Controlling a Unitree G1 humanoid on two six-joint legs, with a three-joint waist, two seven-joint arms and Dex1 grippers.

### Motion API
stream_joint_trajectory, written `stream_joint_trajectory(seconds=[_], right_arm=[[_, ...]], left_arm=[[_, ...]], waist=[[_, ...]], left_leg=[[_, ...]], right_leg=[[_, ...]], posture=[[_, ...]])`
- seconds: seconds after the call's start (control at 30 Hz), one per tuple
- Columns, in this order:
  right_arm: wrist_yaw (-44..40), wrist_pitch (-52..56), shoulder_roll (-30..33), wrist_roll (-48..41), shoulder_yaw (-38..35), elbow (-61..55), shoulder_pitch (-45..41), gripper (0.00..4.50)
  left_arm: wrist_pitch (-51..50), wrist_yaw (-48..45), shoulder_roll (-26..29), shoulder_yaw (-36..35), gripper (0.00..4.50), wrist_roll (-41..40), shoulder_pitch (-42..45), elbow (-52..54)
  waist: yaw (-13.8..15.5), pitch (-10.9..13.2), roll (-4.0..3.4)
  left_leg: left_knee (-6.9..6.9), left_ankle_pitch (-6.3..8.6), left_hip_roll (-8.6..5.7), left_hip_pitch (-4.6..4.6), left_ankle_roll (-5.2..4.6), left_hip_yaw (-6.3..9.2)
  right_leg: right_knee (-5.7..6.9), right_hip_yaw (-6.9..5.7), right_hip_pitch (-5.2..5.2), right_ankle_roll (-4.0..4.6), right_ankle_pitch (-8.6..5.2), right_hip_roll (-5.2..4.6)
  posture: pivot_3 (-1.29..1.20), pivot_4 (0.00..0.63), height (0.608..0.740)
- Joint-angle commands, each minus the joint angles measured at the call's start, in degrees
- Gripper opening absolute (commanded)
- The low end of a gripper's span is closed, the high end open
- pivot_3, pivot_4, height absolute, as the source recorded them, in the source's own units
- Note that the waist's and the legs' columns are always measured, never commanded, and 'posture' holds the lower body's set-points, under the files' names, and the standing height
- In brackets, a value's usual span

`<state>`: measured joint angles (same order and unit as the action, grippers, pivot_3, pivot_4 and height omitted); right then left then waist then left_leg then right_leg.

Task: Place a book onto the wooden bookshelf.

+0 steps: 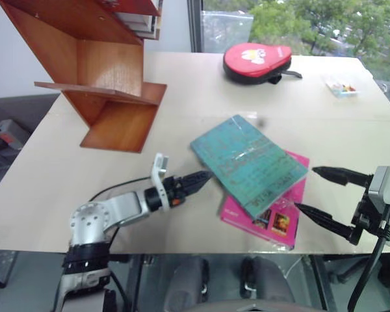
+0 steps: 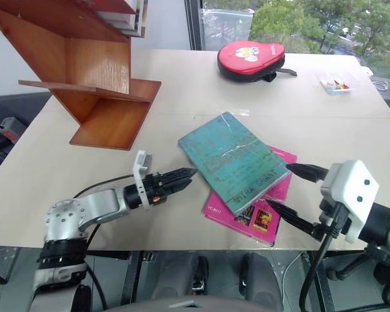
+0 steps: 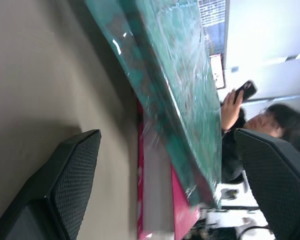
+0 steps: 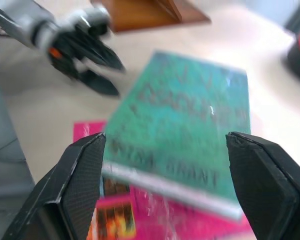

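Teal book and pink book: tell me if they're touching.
Touching. The left eye view shows the teal book lying directly on the pink book, overlapping it.

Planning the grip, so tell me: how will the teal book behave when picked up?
The teal book looks thin, so probably light and slightly bendy. Its glossy wrap may be slippery. Resting on the pink book, it could slide when pushed.

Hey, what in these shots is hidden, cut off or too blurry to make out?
- Wooden bookshelf: its upper shelves are cut off by the head views' top edge.
- Pink book: mostly covered by the teal book, so its title is hidden.
- Teal book's cover print: smeared by blur in the right wrist view.
- Small box at the far table corner: contents too small.
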<state>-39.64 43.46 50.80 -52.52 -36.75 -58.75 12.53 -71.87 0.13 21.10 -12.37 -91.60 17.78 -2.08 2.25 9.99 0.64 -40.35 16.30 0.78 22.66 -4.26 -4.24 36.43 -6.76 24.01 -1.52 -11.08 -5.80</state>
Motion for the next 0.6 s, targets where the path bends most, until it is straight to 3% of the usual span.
stream_joint_trajectory(seconds=[0.03, 0.4, 0.6], right_arm=[[4.0, -1.2, 2.1, -2.8, 2.9, -1.2, -2.1, 3.99], [9.0, -2.7, 5.7, -3.5, 9.8, -1.2, -6.7, 3.99], [9.4, -2.7, 5.9, -2.5, 11.1, -1.1, -7.3, 4.06]], left_arm=[[1.0, 4.3, -2.7, 1.1, 4.50, -3.8, 2.7, -2.8], [2.8, 11.5, -11.3, 3.6, 4.50, -5.6, 9.2, -8.4], [2.9, 13.4, -11.7, 3.3, 1.92, -8.3, 8.7, -7.6]], waist=[[0.0, 0.0, 0.04], [0.1, 0.0, 0.15], [0.1, 0.1, 0.20]], left_leg=[[0.00, -0.03, -0.02, 0.01, 0.03, 0.00], [0.00, 0.00, -0.18, 0.11, -0.05, 0.03], [0.01, 0.00, -0.18, 0.12, -0.06, 0.04]], right_leg=[[0.00, 0.00, 0.01, -0.01, 0.01, -0.02], [-0.06, -0.02, 0.01, 0.05, 0.21, -0.09], [-0.06, -0.03, 0.01, -0.13, 0.10, -0.09]], posture=[[0.00, 0.150, 0.740], [0.00, 0.150, 0.740], [0.00, 0.150, 0.740]])
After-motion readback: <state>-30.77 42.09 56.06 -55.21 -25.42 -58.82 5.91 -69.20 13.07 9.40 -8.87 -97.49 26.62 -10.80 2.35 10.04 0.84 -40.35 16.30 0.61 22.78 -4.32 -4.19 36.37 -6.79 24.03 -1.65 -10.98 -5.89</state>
